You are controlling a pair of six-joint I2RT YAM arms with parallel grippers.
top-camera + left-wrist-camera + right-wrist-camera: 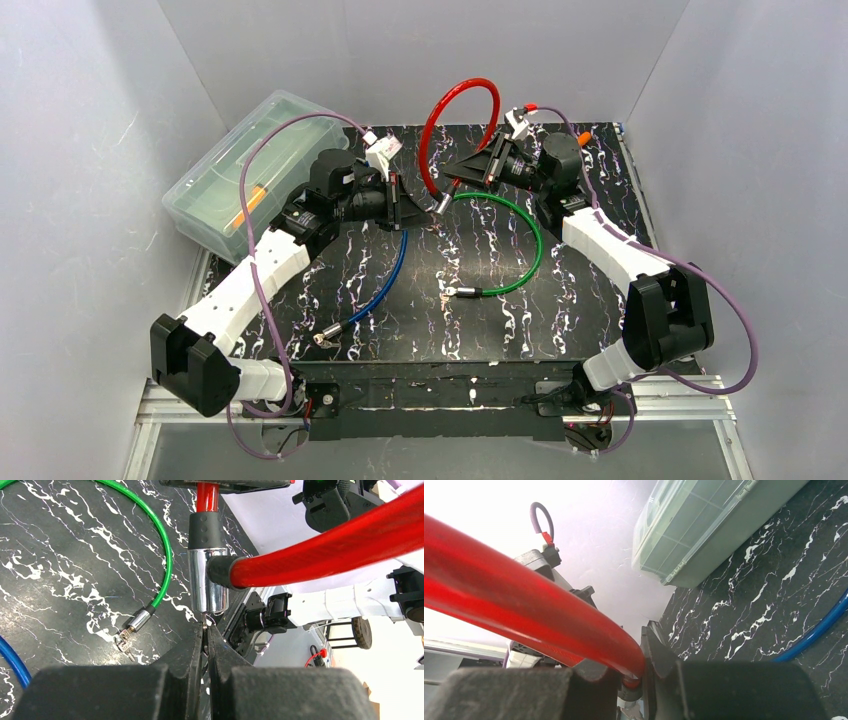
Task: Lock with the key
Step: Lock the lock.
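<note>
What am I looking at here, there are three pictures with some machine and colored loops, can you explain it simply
These are two robot arms bolted at the near edge of a black marbled table. The top picture looks down from above; the other two come from small cameras on each wrist. The right pincer grips the red cable lock and holds it up. The left pincer is closed right under that lock's chrome barrel, apparently pinching a key at the keyhole, though the key itself is barely visible. A green cable lock with keys at its end and a blue cable lock lie on the table. A clear plastic box sits at the far left.
</note>
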